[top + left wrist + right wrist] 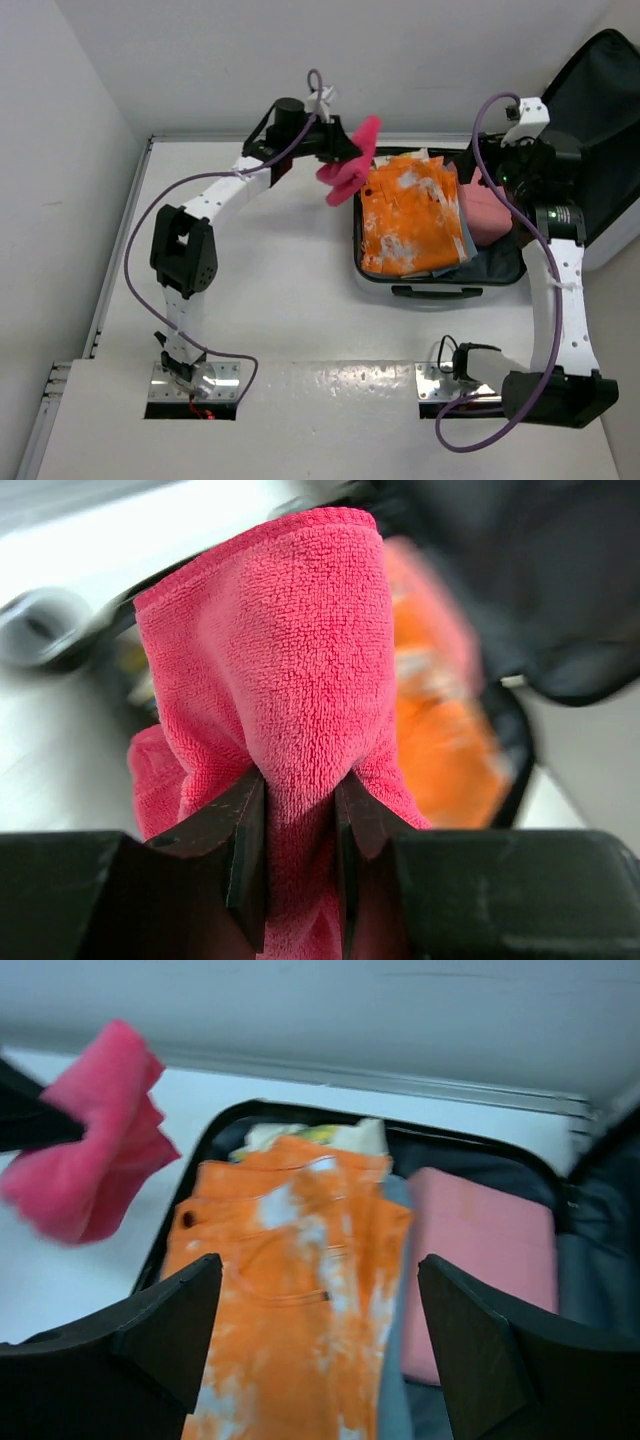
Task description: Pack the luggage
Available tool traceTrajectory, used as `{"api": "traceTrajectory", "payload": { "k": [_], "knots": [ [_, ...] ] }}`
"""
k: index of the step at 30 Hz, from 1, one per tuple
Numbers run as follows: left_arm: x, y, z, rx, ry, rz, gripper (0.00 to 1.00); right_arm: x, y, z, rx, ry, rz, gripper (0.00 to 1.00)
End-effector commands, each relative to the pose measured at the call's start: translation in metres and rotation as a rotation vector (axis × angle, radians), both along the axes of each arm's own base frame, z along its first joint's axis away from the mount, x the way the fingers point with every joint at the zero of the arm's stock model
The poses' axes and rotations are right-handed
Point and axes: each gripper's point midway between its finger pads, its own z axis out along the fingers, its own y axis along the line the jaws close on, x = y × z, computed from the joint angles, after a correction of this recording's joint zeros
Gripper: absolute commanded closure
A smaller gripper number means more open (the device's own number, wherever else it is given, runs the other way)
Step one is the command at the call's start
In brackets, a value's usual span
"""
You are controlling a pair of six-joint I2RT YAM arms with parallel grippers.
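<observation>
Left gripper (300, 810) clamped on pink towel (290, 660), just outside left rim of luggage (357, 235), which sits open at far-right corner of table (280, 300). Drop point lies rightward. Right gripper (320, 1330) spread wide, empty, above orange garment (290, 1290), probably shorts.

Your right hand (318, 1280), fingers spread wide, open luggage (213, 1128) beyond, orange-and-white garment (300, 1220) inside, folded pale pink cloth (480, 1250) just right of it, red-pink towel (90, 1150) aloft at left over the counter (60, 1280).

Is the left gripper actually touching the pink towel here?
Touching. The left wrist view shows the left gripper with both fingers pressed into the pink towel.
</observation>
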Motion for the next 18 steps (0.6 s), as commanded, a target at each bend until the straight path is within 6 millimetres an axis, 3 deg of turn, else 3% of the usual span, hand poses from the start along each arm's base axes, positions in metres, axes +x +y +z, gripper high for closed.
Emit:
{"api": "traceTrajectory", "payload": {
  "k": [1, 2, 6, 7, 8, 9, 10, 12, 13, 14, 17, 18],
  "knots": [
    [-0.026, -0.063, 0.058, -0.136, -0.102, -0.095, 1.00, 0.001, -0.041, 0.036, -0.036, -0.136, -0.226, 0.21],
    [-0.039, -0.090, 0.040, -0.126, -0.082, -0.133, 1.00, -0.002, -0.056, 0.059, -0.064, -0.202, -0.309, 0.21],
    [-0.067, -0.148, 0.021, -0.171, -0.022, -0.203, 1.00, -0.014, -0.084, 0.096, -0.128, -0.293, -0.455, 0.19],
    [-0.067, -0.165, 0.013, -0.189, -0.025, -0.221, 1.00, -0.017, -0.089, 0.100, -0.141, -0.307, -0.469, 0.19],
    [-0.083, -0.186, 0.004, -0.183, -0.012, -0.262, 1.00, -0.020, -0.093, 0.102, -0.179, -0.307, -0.473, 0.18],
    [-0.087, -0.198, -0.006, -0.171, 0.017, -0.262, 1.00, -0.026, -0.098, 0.107, -0.203, -0.318, -0.494, 0.17],
    [-0.085, -0.212, -0.026, -0.162, 0.045, -0.261, 1.00, -0.026, -0.101, 0.106, -0.246, -0.311, -0.496, 0.17],
    [-0.091, -0.227, -0.051, -0.168, 0.141, -0.245, 0.73, -0.032, -0.110, 0.116, -0.291, -0.328, -0.537, 0.16],
    [-0.093, -0.232, -0.058, -0.175, 0.143, -0.233, 0.55, -0.033, -0.111, 0.119, -0.303, -0.334, -0.543, 0.16],
    [-0.096, -0.236, -0.078, -0.148, 0.165, -0.214, 0.29, -0.035, -0.114, 0.128, -0.317, -0.357, -0.558, 0.14],
    [-0.095, -0.236, -0.094, -0.119, 0.170, -0.211, 0.12, -0.037, -0.123, 0.148, -0.379, -0.392, -0.599, 0.14],
    [-0.090, -0.232, -0.082, -0.139, 0.152, -0.218, 0.11, -0.038, -0.128, 0.152, -0.397, -0.393, -0.621, 0.14]
  ]
}}
